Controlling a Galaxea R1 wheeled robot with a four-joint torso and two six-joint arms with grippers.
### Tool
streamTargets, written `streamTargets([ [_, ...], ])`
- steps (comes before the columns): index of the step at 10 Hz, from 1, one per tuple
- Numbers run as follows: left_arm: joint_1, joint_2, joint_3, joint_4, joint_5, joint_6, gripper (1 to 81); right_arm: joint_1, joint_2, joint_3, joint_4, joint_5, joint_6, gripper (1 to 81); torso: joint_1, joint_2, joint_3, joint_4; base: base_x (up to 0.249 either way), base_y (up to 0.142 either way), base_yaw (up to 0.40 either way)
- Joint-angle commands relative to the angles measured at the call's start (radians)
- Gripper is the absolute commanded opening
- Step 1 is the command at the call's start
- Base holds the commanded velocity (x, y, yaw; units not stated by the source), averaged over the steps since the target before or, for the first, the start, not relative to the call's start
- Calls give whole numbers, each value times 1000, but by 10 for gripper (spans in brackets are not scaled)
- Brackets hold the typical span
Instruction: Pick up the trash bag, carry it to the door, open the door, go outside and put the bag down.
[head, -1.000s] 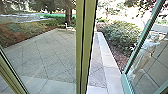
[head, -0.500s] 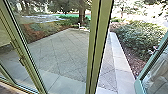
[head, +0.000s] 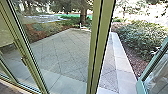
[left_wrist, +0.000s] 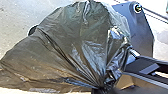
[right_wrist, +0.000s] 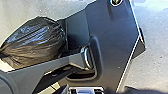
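The dark trash bag (left_wrist: 82, 47) spreads out large in the left wrist view, its plastic drawn into tight folds where my left gripper (left_wrist: 103, 88) is shut on it. In the right wrist view the same shiny bag (right_wrist: 37, 41) lies beyond a grey arm part, beside the robot's dark plate. In the head view, a green door frame post (head: 101, 47) stands upright right of centre. An opening lies between it and a glazed door leaf (head: 152, 66) at the right, standing at an angle.
Glass panels with a slanting green frame (head: 26, 50) stand on the left. Through the glass and the opening shows a paved yard (head: 60, 55), with a pale stone edging (head: 121, 63) and a leafy bush (head: 142, 37) to the right. A tree trunk (head: 83, 15) rises farther back.
The head camera has turned left, so the whole scene sits farther right and more of the left frame shows. Most of that shift came in the first half second.
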Motion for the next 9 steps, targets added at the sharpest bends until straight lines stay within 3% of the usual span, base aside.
streamTargets([
  [1, -35, -3, -1, 9, 56, 3, 10, 19, 112, -157, 8, -59, -5, 811, 0, 0, 0, 96, 0, 0, 0],
  [2, -37, -4, -1, 9, 56, 3, 10, 17, 132, -175, 10, -58, -5, 811, 0, 0, 0, 16, 0, 0, 0],
  [3, -35, -4, -2, 9, 56, 3, 10, 17, 152, -189, 10, -58, -5, 811, 0, 0, 0, 42, 0, 0, 0],
  [4, -35, -3, -2, 10, 56, 3, 10, 17, 164, -201, 8, -58, -5, 811, 0, 0, 49, 64, 0, 0, 0],
  [5, -35, -1, -2, 10, 56, 2, 10, 14, 181, -220, 8, -58, -5, 811, 0, 0, 100, 78, 0, 0, 0],
  [7, -35, 0, -2, 10, 57, 2, 10, 4, 216, -259, 7, -44, -5, 811, 0, 0, 115, 83, 0, 0, 0],
  [8, -35, 5, -2, 10, 57, 2, 10, -6, 232, -273, 5, -25, -6, 811, 0, 0, 71, 83, 0, 0, 0],
  [9, -37, 11, -2, 12, 57, 2, 10, -12, 250, -296, 5, -13, -6, 811, -1, -1, 94, 83, 0, 0, 0],
])
